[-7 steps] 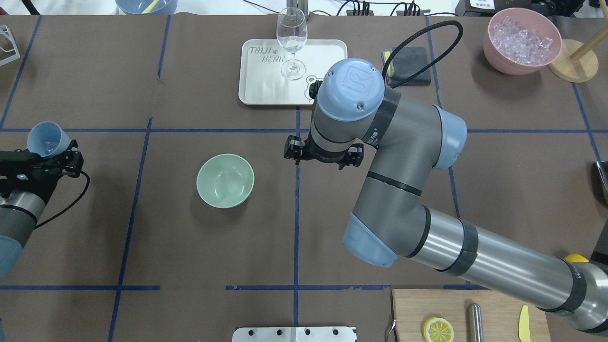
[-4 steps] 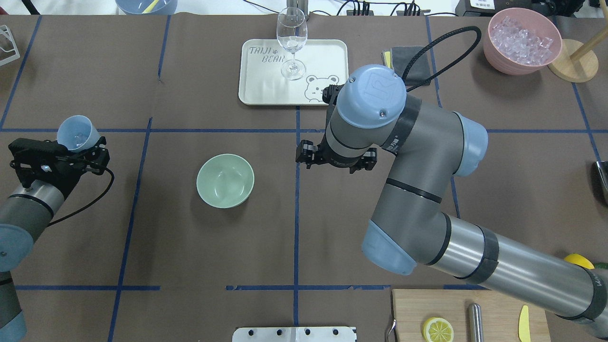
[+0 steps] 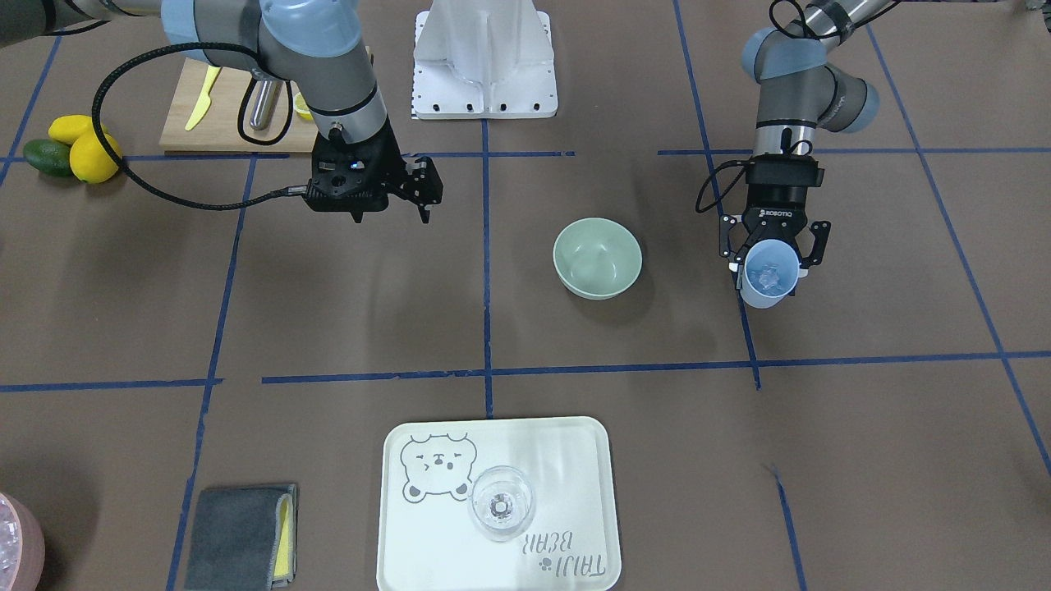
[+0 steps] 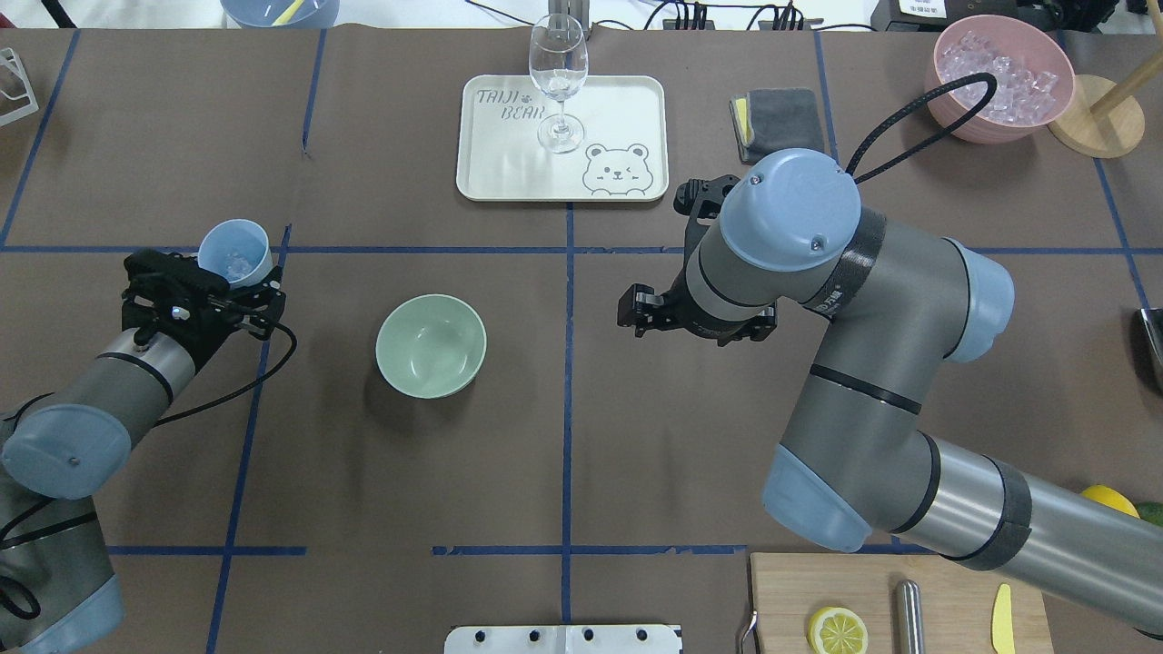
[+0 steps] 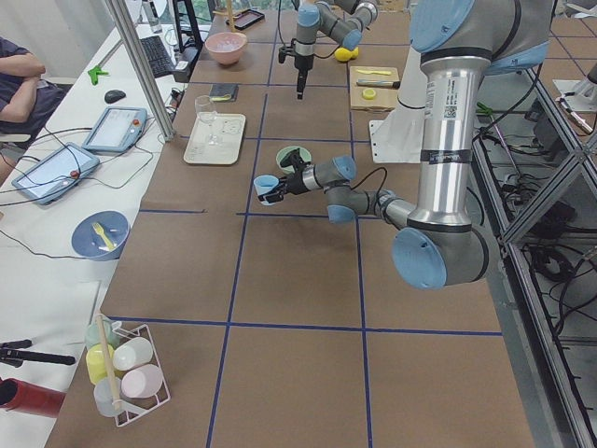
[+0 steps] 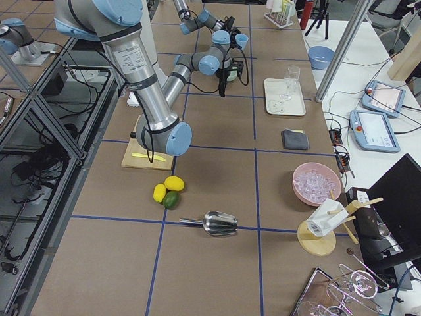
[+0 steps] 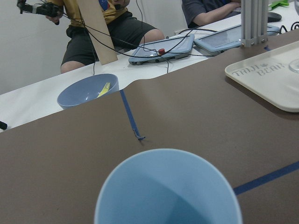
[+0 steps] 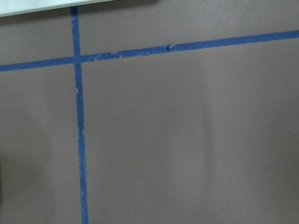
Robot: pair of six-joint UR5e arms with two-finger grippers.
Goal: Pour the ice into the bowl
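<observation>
Left gripper (image 3: pixel 770 267) clamps one blue cup (image 4: pixel 232 243) of ice (image 4: pixel 238 265) | right gripper (image 3: pixel 423 193) open, empty | one bowl (image 3: pixel 575 258)

Bowl (image 4: pixel 431 345) stood on the table (image 4: pixel 363 472). Left of bowl, apart from it: cup (image 4: pixel 234 253), clamped in the left gripper (image 3: pixel 770 261), ice (image 4: pixel 238 266) lying in it. Behind bowl, to the right: tray (image 4: pixel 509 173), a glass (image 4: pixel 559 73) standing on it. Before bowl, far right: board (image 4: pixel 781 590), a lemon slice (image 4: pixel 838 629) on it.

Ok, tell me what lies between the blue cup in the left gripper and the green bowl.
Between cup and bowl lies only brown table cover crossed by a blue tape line; the overhead view shows it.
</observation>
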